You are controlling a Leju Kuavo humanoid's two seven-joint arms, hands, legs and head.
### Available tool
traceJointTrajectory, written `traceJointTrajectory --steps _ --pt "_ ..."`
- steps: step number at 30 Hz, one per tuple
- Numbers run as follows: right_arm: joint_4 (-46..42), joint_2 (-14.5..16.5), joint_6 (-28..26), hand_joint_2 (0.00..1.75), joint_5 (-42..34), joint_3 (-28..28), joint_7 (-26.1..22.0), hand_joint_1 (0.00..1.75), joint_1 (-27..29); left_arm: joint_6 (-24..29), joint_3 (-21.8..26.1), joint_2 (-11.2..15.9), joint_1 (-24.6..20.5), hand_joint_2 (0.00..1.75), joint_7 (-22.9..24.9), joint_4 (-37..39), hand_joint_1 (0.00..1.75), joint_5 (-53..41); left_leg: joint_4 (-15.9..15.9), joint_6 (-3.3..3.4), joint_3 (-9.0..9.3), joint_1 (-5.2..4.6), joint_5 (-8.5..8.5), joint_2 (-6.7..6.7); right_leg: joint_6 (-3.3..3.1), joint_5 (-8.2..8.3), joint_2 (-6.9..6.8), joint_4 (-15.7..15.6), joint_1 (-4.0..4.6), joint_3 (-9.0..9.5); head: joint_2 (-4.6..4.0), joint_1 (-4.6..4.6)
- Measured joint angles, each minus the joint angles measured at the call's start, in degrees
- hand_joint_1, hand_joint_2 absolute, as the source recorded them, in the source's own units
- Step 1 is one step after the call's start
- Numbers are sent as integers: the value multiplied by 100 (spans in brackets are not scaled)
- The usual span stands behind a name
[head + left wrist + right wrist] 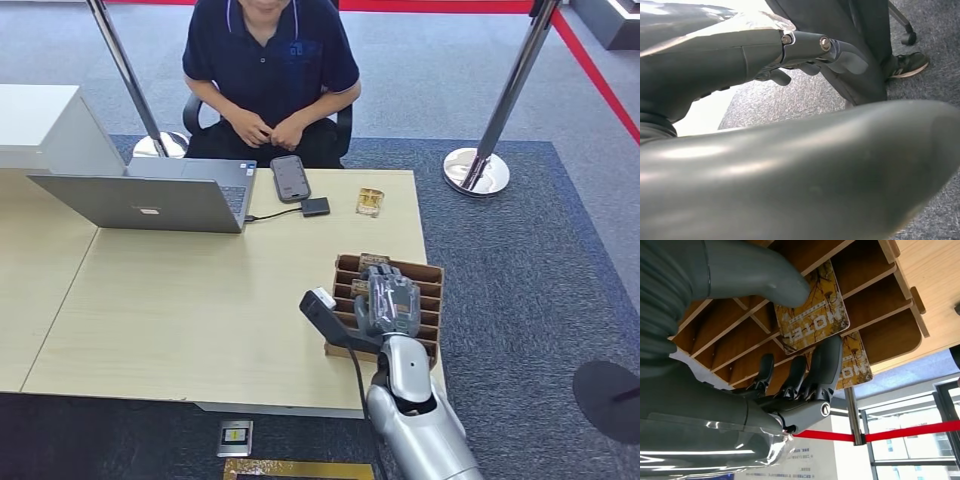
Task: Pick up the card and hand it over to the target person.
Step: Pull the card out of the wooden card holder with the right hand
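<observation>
My right hand [389,305] is down over the wooden slotted card rack [432,278] at the table's near right corner. In the right wrist view a yellow patterned card [817,310] stands in the rack [881,330], with my thumb [764,277] and fingers [825,365] open around it, not yet pinching it. A second like card [855,365] sits just behind the fingers. The target person [272,70] sits across the table with both hands together. My left hand [806,55] hangs low beside the table, fingers stretched out, holding nothing.
An open laptop [151,195], a phone [290,178] and a small black box [315,207] lie on the table's [189,300] far side. Another yellow card [370,201] lies near the far right edge. A stanchion base [475,170] stands on the carpet to the right.
</observation>
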Motion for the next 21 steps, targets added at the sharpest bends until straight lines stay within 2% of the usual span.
traceJointTrajectory --steps 6,11,14,21 --pt "95 27 -15 175 12 23 -38 93 -20 -1 18 -6 -1 0 -16 -2 0 28 -2 -1 4 -1 0 0 0 0 1 0 -1 2 0 0" --pt "181 53 -70 175 43 36 -41 125 -57 -10 38 -8 -5 0 -47 -3 0 66 -2 -1 4 1 1 -1 -2 1 -1 -1 0 2 0 0" --pt "220 55 -117 175 74 41 -31 134 -64 -77 288 -36 -25 0 -204 -18 0 354 -3 -1 6 1 1 -1 -2 1 -1 -2 0 4 0 0" --pt "251 60 -160 175 115 35 -15 144 -43 -70 279 -26 -30 0 -266 2 0 335 -1 -1 2 1 4 -3 -2 4 -4 -2 0 2 0 0"
